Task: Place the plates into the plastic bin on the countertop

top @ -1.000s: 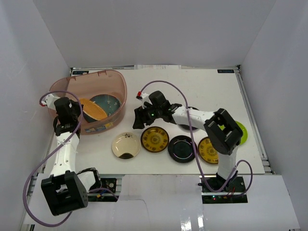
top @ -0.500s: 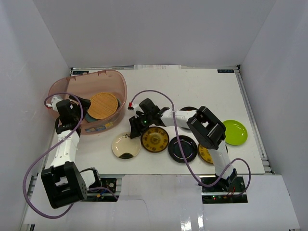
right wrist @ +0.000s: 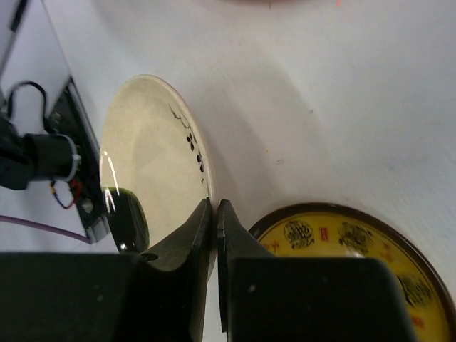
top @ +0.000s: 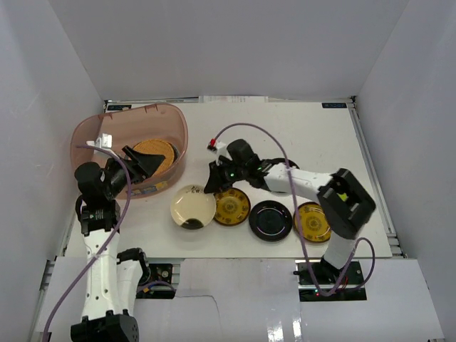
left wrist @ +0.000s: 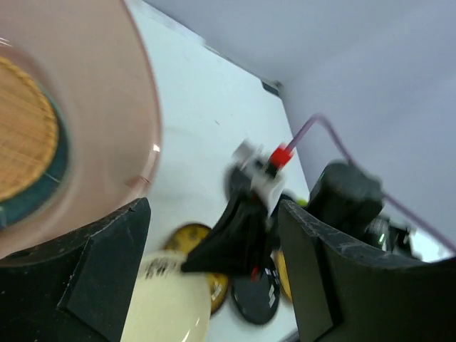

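Observation:
The plastic bin [top: 128, 128] stands at the back left of the countertop [top: 306, 135], with a woven tan plate [top: 155, 152] lying flat inside on a dark teal one [left wrist: 53, 165]. My left gripper [top: 140, 162] hangs open and empty over the bin's near wall. My right gripper [top: 212, 184] is shut on the right rim of the cream plate [top: 192, 207], which is tipped up. In the right wrist view the fingertips [right wrist: 206, 221] pinch that cream plate [right wrist: 153, 164] at its edge. Two gold-patterned plates [top: 232, 206] [top: 312, 221] and a glossy black plate [top: 271, 219] lie flat nearby.
White walls close in the countertop on three sides, and metal rails [top: 370, 164] run along its edges. The right arm [top: 342, 203] stretches across the row of plates. The gold-patterned plate [right wrist: 342, 249] lies right beside the right gripper's fingers.
The left gripper let the woven plate drop flat into the bin, opened and rose. The right gripper swung to the cream plate and shut on its rim, tipping it up.

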Controlling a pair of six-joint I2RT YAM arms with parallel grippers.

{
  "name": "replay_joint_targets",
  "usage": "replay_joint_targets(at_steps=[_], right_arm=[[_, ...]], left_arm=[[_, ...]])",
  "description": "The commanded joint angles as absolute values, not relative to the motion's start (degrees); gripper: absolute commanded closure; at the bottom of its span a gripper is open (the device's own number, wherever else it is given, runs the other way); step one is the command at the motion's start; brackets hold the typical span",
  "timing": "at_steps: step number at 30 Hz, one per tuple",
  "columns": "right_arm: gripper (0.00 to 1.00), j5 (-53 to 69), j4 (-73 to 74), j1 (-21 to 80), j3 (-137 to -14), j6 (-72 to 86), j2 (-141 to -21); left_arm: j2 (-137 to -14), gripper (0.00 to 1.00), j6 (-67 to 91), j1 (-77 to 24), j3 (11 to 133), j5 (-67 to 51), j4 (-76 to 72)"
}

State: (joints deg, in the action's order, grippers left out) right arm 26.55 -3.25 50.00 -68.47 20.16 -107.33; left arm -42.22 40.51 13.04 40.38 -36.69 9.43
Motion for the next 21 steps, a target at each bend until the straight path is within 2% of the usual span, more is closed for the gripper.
replay_joint_targets(at_steps=[1,5,6,10,13,21], right_arm=[[0.92,23.8,-8.3,46.5,-64.5,21.4,-93.5],[0.92,17.3,-2.9,38.9,-63.3,20.1,-80.9],[0.92,12.5,0.8,37.9,-65.5,18.2,-80.0],[0.92,12.4,3.7,33.0,-73.7,18.4,-80.5],[0.92,13.2,3.6,33.2,-81.3,19.8,-86.1],[0.92,11.6,2.9,41.2,-112.1,25.7,-112.9]], left_arm=[[-37.6,0.20,38.9,12.0,37.5,-48.1,15.5],[-32.2,0.20,37.9,11.2,33.2,-50.7,21.2],[-29.9,0.21,37.6,11.1,32.4,-50.7,23.3],[-25.4,0.24,38.0,10.9,30.1,-49.8,26.8],[-23.5,0.26,39.1,10.7,26.9,-48.8,27.2],[-22.8,0.27,39.1,7.1,22.8,-45.4,27.5]])
